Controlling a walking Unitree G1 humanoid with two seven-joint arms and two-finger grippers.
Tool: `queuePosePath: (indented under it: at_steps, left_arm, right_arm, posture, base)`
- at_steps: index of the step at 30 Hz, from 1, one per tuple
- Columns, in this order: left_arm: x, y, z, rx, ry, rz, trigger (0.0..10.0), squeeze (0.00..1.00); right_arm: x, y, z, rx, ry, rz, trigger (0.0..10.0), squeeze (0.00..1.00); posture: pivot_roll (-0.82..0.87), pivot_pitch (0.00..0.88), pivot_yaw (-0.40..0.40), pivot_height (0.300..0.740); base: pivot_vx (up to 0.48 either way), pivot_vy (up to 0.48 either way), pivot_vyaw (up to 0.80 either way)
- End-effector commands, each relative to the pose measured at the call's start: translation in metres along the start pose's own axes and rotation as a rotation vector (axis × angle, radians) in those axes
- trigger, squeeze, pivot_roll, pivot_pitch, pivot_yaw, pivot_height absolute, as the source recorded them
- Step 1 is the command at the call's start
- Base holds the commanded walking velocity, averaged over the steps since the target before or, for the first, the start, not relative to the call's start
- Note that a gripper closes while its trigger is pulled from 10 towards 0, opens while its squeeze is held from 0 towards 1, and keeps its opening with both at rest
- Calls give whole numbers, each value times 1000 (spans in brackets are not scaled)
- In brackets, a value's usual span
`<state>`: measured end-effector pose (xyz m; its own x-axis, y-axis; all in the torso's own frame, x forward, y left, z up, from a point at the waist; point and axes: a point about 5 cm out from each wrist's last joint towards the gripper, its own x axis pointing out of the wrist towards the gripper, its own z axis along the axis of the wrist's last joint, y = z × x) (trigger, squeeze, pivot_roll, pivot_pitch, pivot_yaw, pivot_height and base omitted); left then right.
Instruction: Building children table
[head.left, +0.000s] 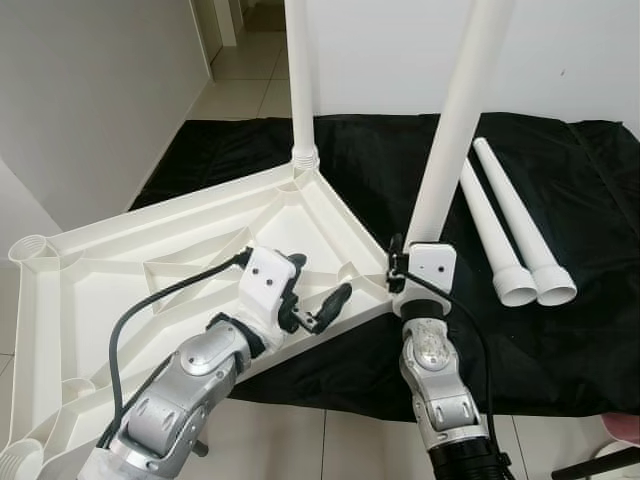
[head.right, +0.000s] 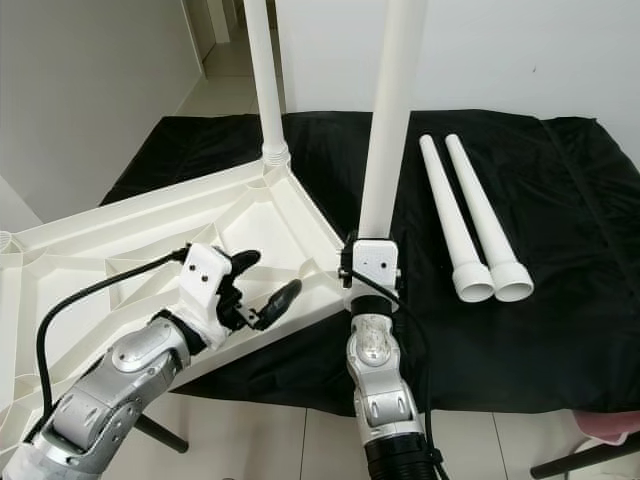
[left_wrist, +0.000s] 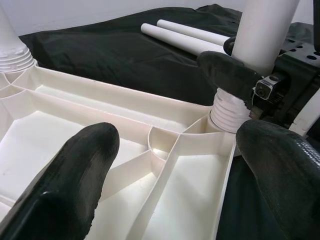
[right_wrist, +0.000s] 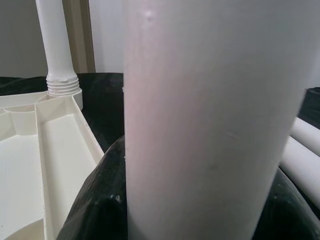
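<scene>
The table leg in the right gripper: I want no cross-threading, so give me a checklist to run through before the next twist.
1. Right gripper shut on the leg: ok.
2. Leg upright over the corner socket: ok.
3. Threads fully seated: cannot tell.
4. Left gripper bracing the tabletop: not ok, open above it.
5. First leg standing in its socket: ok.
6. Two spare legs lying side by side on the black cloth: ok.

Right claw (head.right: 352, 268) clamps upright leg (head.right: 388, 130) at tabletop (head.right: 120, 245) corner; left claw (head.right: 262, 285) spread over ribs.
</scene>
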<state>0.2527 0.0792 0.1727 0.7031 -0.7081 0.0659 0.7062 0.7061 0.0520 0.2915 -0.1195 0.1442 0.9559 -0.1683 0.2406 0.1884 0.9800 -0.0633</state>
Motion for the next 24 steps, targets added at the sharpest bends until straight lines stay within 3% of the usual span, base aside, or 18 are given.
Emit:
queuePosePath:
  at_steps: [1,6,14,15,19,24]
  left_arm:
    - [-3,-4,-2,-4,16,-74,10000,0]
    - [-3,-4,-2,-3,16,-74,10000,0]
    - [-2,-4,-2,-3,18,-78,10000,0]
    - [-2,-5,-2,-3,19,-81,10000,0]
    - [-2,-5,-2,-2,19,-82,10000,0]
    - [-1,-5,-2,-2,18,-85,10000,0]
  right_arm:
    - [-12,-19,-32,-27,159,-105,10000,0]
    - [-12,-25,-35,-29,180,-146,10000,0]
    - [-7,-24,-31,-10,147,-107,10000,0]
    - [-3,-26,-27,3,113,-77,10000,1000]
    - [-1,-28,-24,11,90,-56,10000,1000]
    - [10,-36,-13,15,15,73,10000,1000]
  posture:
    - [-11,79,73,740]
    - [-13,77,75,740]
    - [-15,77,75,740]
    - [-18,76,76,740]
    - [-18,76,76,740]
    - [-22,73,76,740]
  base:
    - [0,0,0]
    - [0,0,0]
    - [0,0,0]
    - [0,0,0]
    - [0,0,0]
    - [0,0,0]
